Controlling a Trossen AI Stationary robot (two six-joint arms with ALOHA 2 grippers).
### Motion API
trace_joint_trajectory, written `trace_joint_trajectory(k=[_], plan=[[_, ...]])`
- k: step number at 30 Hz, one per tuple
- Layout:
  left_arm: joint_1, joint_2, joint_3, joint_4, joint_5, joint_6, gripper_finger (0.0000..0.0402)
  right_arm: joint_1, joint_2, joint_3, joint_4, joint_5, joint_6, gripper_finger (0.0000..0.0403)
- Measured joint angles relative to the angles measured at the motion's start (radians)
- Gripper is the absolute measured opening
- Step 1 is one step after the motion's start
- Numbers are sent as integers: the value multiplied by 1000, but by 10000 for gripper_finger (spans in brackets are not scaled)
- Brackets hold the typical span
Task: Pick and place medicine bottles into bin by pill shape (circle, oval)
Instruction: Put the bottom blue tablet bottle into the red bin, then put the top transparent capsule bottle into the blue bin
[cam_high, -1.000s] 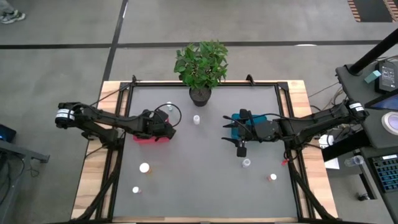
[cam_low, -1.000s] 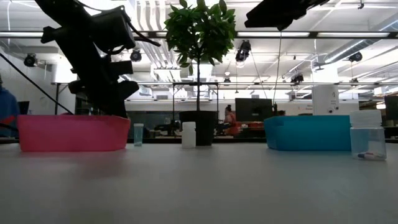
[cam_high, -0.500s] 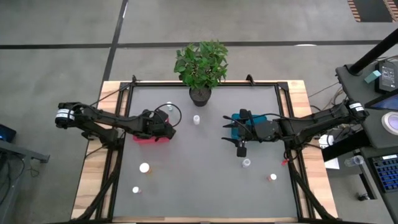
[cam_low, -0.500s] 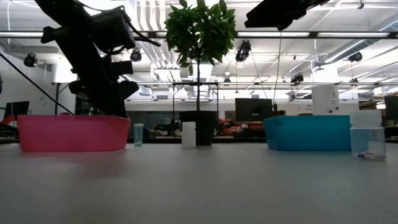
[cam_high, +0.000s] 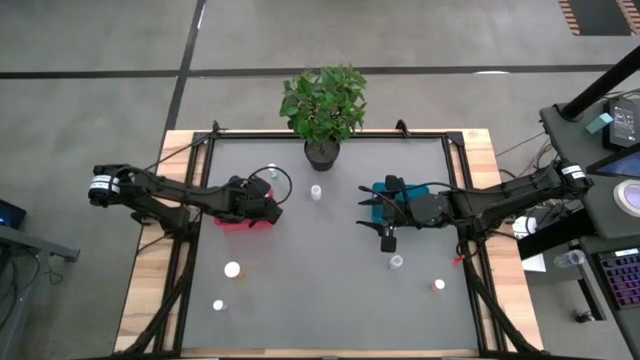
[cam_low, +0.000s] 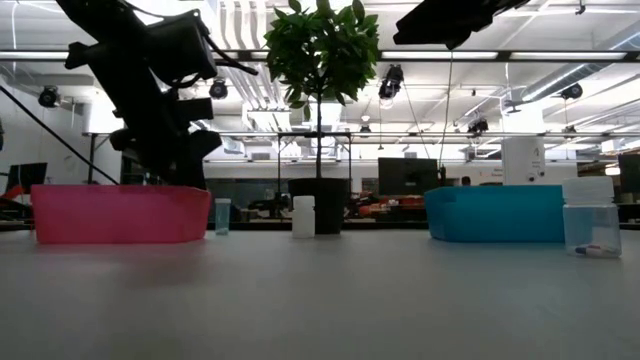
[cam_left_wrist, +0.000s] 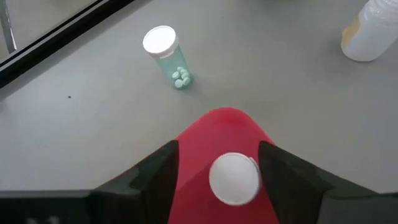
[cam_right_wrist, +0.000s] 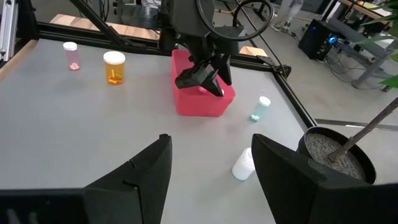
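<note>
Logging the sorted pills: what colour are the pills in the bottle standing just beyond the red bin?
Pale teal-green, in the clear bottle with a white cap; the left wrist view shows them best.

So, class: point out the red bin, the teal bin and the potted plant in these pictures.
red bin (cam_low: 120, 215), low view, on its front wall.
teal bin (cam_low: 495, 215), low view, on its front wall.
potted plant (cam_high: 322, 100), high view, on its leaves.

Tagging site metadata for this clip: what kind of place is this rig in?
Most likely an open-plan robotics lab or workshop. The low view shows exposed ceiling pipes and strip lights with monitors on desks behind the table; the high view shows concrete floor around it.
</note>
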Motion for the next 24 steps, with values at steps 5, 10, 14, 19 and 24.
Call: trace_joint_trajectory(k=[5, 10, 14, 19, 24], plan=[[0, -25, 6, -29, 8, 9, 216, 0, 0, 0, 0, 0, 3, 210], [0, -69, 11, -37, 28, 30, 217, 0, 0, 0, 0, 0, 3, 210], [0, -116, 11, -37, 58, 65, 217, 0, 0, 0, 0, 0, 8, 210], [-1, -194, 11, -36, 69, 108, 217, 0, 0, 0, 0, 0, 14, 210], [-31, -289, 11, 8, 79, 210, 217, 0, 16, 0, 2, 0, 64, 210]])
